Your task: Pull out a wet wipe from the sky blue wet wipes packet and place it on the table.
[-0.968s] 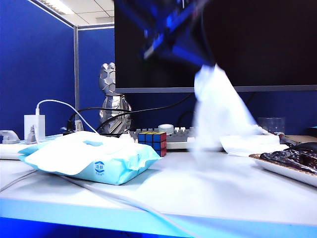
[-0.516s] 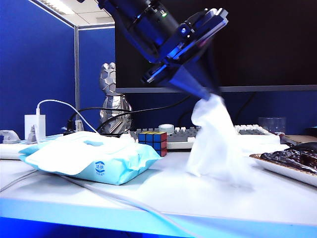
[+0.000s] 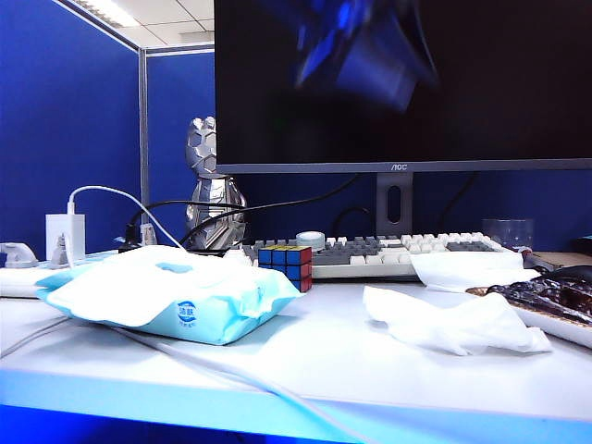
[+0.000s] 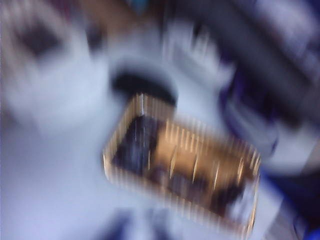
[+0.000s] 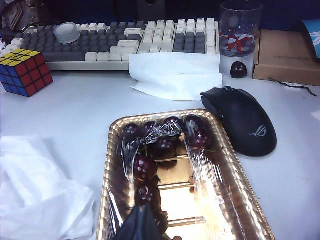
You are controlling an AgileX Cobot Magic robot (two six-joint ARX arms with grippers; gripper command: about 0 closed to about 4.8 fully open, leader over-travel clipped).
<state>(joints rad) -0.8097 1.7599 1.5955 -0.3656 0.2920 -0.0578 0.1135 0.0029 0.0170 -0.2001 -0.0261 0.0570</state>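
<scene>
Wet wipe (image 3: pixel 458 322) lying crumpled on table (image 3: pixel 314 356), free of any grip, just beside gold tray (image 5: pixel 210 200), well apart from sky blue wet wipes packet (image 3: pixel 166 294).

Judged thin, soft, light, limp; best pinched at raised fold.

Left gripper (image 3: pixel 365 46) high before monitor, blurred; finger spread cannot be told.

Right gripper (image 5: pixel 140 225) low over tray, only dark tip visible; shut and empty.

Open room between packet and wipe; tray edge, mouse (image 5: pixel 242 120), colour cube (image 3: pixel 285 265) crowding beyond.
</scene>
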